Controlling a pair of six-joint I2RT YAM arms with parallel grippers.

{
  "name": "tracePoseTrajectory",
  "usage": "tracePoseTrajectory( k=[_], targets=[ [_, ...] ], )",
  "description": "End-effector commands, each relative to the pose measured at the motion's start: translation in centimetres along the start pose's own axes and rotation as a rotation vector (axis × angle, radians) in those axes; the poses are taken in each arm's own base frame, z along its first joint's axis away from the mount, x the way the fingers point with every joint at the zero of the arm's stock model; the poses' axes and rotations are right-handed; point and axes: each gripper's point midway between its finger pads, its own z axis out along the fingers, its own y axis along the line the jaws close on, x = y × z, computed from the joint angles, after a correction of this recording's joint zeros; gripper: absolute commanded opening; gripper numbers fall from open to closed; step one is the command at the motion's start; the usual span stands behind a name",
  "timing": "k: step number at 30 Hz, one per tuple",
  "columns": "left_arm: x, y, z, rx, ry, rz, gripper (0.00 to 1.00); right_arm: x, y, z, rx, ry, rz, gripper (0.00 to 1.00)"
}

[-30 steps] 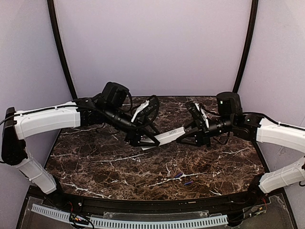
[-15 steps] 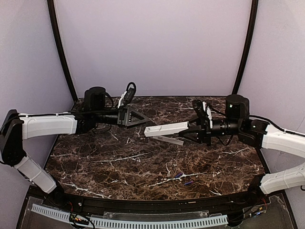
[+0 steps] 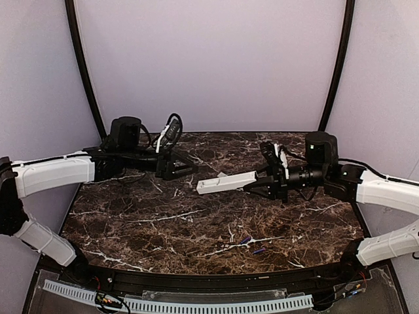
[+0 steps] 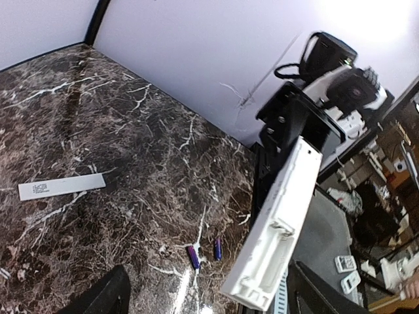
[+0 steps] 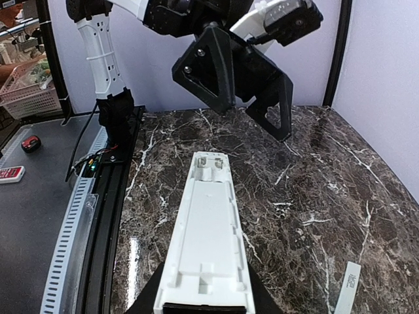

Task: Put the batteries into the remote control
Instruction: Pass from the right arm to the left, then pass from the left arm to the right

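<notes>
The left arm [image 3: 55,171] and right arm [image 3: 387,191] have white shells, black joints [image 3: 321,145] and looping black cables [image 3: 173,123], and the left gripper [image 3: 190,170] is black and triangular-fingered.

Left arm [image 3: 52,173] reaches in low from the left side, forearm roughly level, wrist pointing right. Left gripper [image 3: 190,168] has its jaws spread wide and sits off the surface. Right arm [image 3: 386,193] comes in from the right, forearm level, wrist pointing left. Right gripper [image 3: 255,185] is clamped on one end of the remote [image 3: 226,182], holding it out horizontally above the table. The grippers face each other, apart, with the remote's free end near the left gripper and not touching it.
</notes>
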Motion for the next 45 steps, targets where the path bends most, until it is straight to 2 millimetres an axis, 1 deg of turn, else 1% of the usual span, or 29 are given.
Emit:
tracePoseTrajectory(
  k=[1, 5, 7, 11, 15, 17, 18, 19, 20, 21, 23, 25, 26, 27, 28, 29, 31, 32, 33, 34, 35, 39, 42, 43, 45],
  targets=[
    [2.8, -4.5, -0.3, 0.043, 0.155, 0.324, 0.83, -0.4, 1.9, 0.4, -0.123, -0.023, -0.023, 0.0],
    [4.3, -6.3, 0.3, 0.101, 0.205, 0.403, 0.82, -0.9, 2.7, 0.4, -0.178, -0.03, -0.013, 0.0],
    [4.9, -6.8, 0.7, 0.112, 0.228, 0.429, 0.8, -0.9, 3.0, 0.5, -0.2, -0.03, -0.007, 0.0],
    [5.9, -6.9, 1.9, 0.102, 0.288, 0.471, 0.75, -1.1, 3.3, 0.6, -0.229, -0.032, 0.006, 0.0],
    [6.4, -7.1, 2.9, 0.091, 0.325, 0.512, 0.69, -1.1, 3.2, 0.8, -0.23, -0.028, 0.017, 0.0],
    [6.5, -7.1, 3.2, 0.081, 0.33, 0.531, 0.63, -1.1, 3.2, 0.8, -0.228, -0.027, 0.021, 0.0],
    [6.5, -6.8, 3.3, 0.058, 0.332, 0.547, 0.58, -1.2, 3.2, 0.8, -0.229, -0.028, 0.022, 0.0],
    [6.7, -6.9, 3.5, 0.053, 0.338, 0.558, 0.55, -1.3, 3.2, 0.8, -0.228, -0.031, 0.024, 0.0],
    [6.6, -6.6, 3.6, 0.03, 0.34, 0.574, 0.5, -1.3, 3.2, 0.8, -0.226, -0.033, 0.027, 0.0],
    [6.7, -6.8, 3.7, 0.027, 0.341, 0.585, 0.48, -1.4, 3.1, 0.7, -0.222, -0.036, 0.028, 0.0],
    [6.5, -6.7, 3.8, 0.009, 0.337, 0.599, 0.39, -1.6, 3.0, 0.7, -0.21, -0.038, 0.035, 0.0],
    [6.0, -6.5, 3.8, -0.018, 0.318, 0.603, 0.27, -1.6, 2.2, 0.8, -0.167, -0.035, 0.062, 0.0],
    [5.4, -6.3, 3.8, -0.037, 0.296, 0.612, 0.24, -1.6, 1.9, 0.7, -0.153, -0.035, 0.079, 0.14],
    [5.3, -6.2, 3.7, -0.053, 0.284, 0.596, 0.19, -1.8, 1.5, 0.6, -0.136, -0.038, 0.098, 0.29],
    [4.5, -6.0, 3.9, -0.079, 0.244, 0.606, 0.17, -2.0, 0.9, 0.4, -0.105, -0.044, 0.13, 0.44],
    [4.3, -5.3, 3.8, -0.121, 0.226, 0.583, 0.14, -2.1, 0.3, 0.1, -0.072, -0.054, 0.156, 0.59],
    [3.3, -4.5, 3.8, -0.188, 0.169, 0.565, 0.1, -2.5, -1.0, -0.7, -0.009, -0.09, 0.211, 0.8],
    [2.9, -4.3, 3.8, -0.204, 0.136, 0.566, 0.09, -2.5, -1.8, -1.1, 0.029, -0.106, 0.253, 0.89],
    [1.9, -3.9, 3.8, -0.24, 0.087, 0.554, 0.08, -2.6, -2.6, -1.5, 0.061, -0.122, 0.298, 0.96],
    [1.9, -3.6, 3.8, -0.255, 0.076, 0.545, 0.07, -2.6, -3.5, -1.7, 0.092, -0.133, 0.346, 0.98],
    [1.1, -3.3, 3.8, -0.287, 0.04, 0.541, 0.07, -2.7, -4.3, -2.0, 0.113, -0.144, 0.4, 0.99],
    [0.3, -1.9, 4.0, -0.397, 0.006, 0.539, 0.03, -2.3, -6.6, -1.6, 0.167, -0.159, 0.606, 0.99],
    [0.0, -1.2, 4.1, -0.452, -0.005, 0.53, 0.01, -2.0, -7.6, -0.8, 0.161, -0.178, 0.742, 0.98],
    [-0.2, -1.1, 4.1, -0.465, -0.014, 0.531, 0.01, -1.6, -7.9, -0.3, 0.163, -0.176, 0.785, 0.97],
    [-0.3, -0.8, 4.2, -0.493, -0.021, 0.529, 0.01, -1.7, -8.2, 0.1, 0.147, -0.195, 0.827, 0.95]
  ],
)
